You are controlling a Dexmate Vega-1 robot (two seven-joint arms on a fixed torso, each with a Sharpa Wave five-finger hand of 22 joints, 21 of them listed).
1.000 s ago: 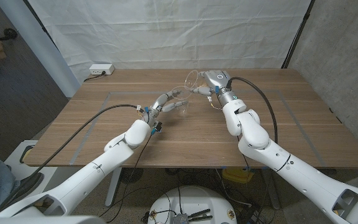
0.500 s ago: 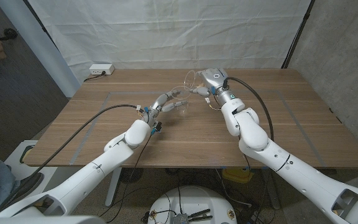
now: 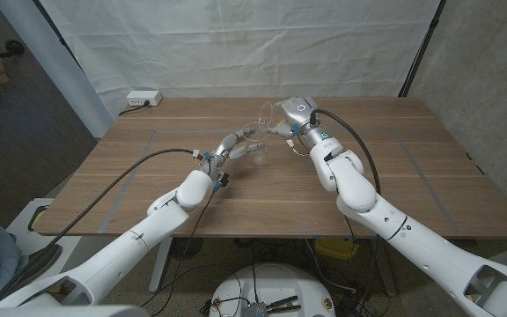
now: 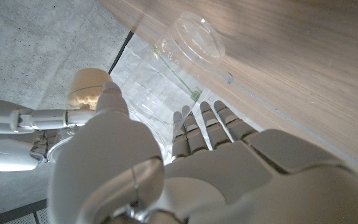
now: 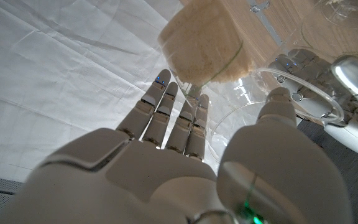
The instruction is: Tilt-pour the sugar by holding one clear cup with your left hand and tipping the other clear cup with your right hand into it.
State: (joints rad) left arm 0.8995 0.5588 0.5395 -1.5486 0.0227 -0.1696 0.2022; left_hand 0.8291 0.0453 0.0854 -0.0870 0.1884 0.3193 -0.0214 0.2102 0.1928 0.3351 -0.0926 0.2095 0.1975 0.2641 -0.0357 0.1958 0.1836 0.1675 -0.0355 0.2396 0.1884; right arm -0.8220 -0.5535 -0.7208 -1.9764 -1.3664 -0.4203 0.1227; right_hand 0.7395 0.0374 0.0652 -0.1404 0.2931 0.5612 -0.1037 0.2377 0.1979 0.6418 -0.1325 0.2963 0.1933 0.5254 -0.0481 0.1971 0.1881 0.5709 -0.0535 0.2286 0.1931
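In the head view my left hand [image 3: 233,142] grips a clear cup [image 3: 256,151] that stands on the table near its middle. The left wrist view shows this cup [image 4: 166,81] between my left thumb and fingers [image 4: 191,127], with no sugar visible in it. Just above and to the right, my right hand [image 3: 294,114] holds the other clear cup [image 3: 269,113] tilted, mouth toward the left cup. In the right wrist view the sugar [image 5: 207,48] lies heaped in that cup's base end, with my right hand [image 5: 166,162] wrapped around the cup's wall.
The wooden table [image 3: 368,176] has marked grey lines on it. A white power strip [image 3: 143,99] lies at its back left corner. A white cloth backdrop hangs behind the table.
My right hand has shifted a little to the left with its tilted cup, closer over the left cup. The left hand and its cup have stayed still.
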